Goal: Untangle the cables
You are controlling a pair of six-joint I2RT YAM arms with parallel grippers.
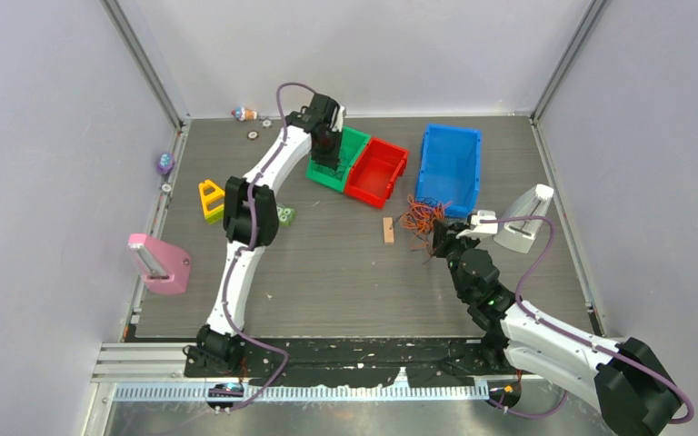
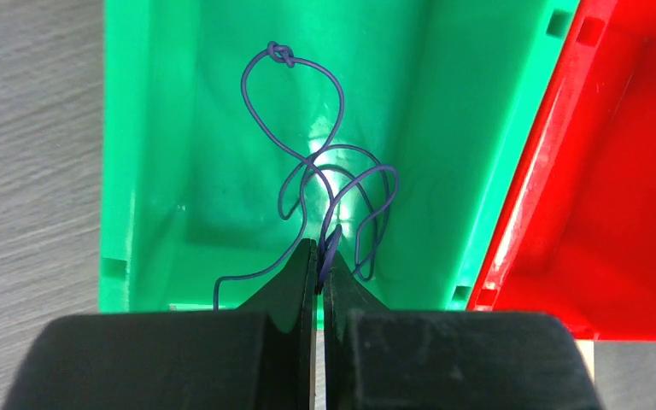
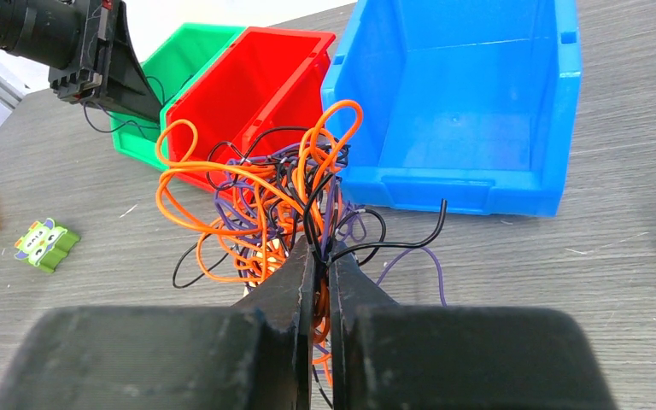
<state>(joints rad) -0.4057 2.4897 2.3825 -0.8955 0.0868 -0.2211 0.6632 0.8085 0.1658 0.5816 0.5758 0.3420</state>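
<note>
Left gripper [image 2: 319, 254] pinches purple cable [image 2: 282, 55]; right gripper [image 3: 323, 256], tangle [image 3: 286, 184].

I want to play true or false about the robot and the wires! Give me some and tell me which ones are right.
1. The left hand pinches a purple wire over the green bin. True.
2. The blue bin is full of wires. False: no wires show inside it.
3. The right hand is wide open. False: it is shut on the tangle.
4. The tangle has orange, black and purple wires. True.
5. The red bin sits between the green bin and the blue bin. True.
</note>
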